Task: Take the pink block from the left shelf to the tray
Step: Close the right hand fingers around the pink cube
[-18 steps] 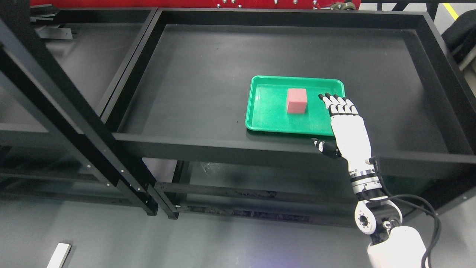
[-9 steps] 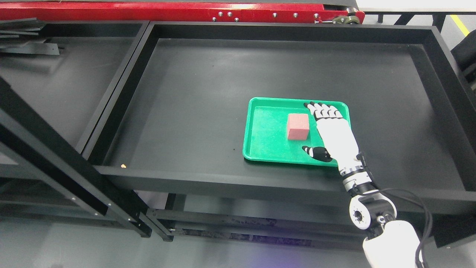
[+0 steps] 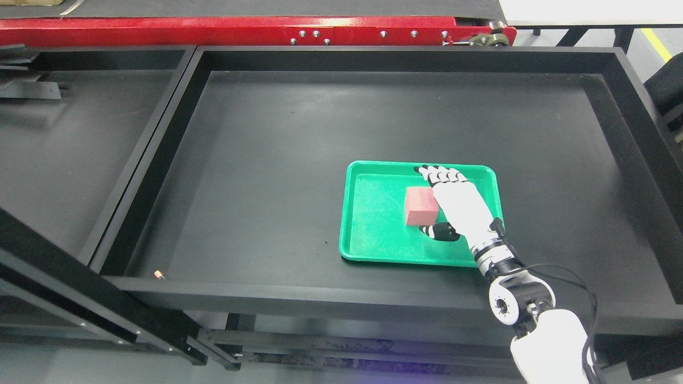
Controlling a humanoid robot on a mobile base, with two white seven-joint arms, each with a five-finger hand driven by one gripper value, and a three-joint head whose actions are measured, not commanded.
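Observation:
A pink block [image 3: 419, 205] stands in a green tray [image 3: 373, 213] on the black shelf, right of the middle. My right hand [image 3: 432, 202], white with black fingertips, comes in from the lower right and reaches over the tray. Its fingers [image 3: 445, 175] lie stretched along the block's right side and past its far edge. The thumb [image 3: 437, 232] is spread out in front of the block's near face. The hand is open and part of the block's right side is hidden behind it. I cannot tell whether it touches the block.
The tray lies in a large black shelf basin with a raised rim [image 3: 299, 296]. A second black shelf [image 3: 69, 149] adjoins on the left. A red beam [image 3: 240, 29] runs along the back. A small orange bit [image 3: 158, 274] lies in the front left corner.
The camera has shifted, so the whole picture has moved. Relative to the tray, my right hand has gone forward and left, from the tray's right edge to beside the block.

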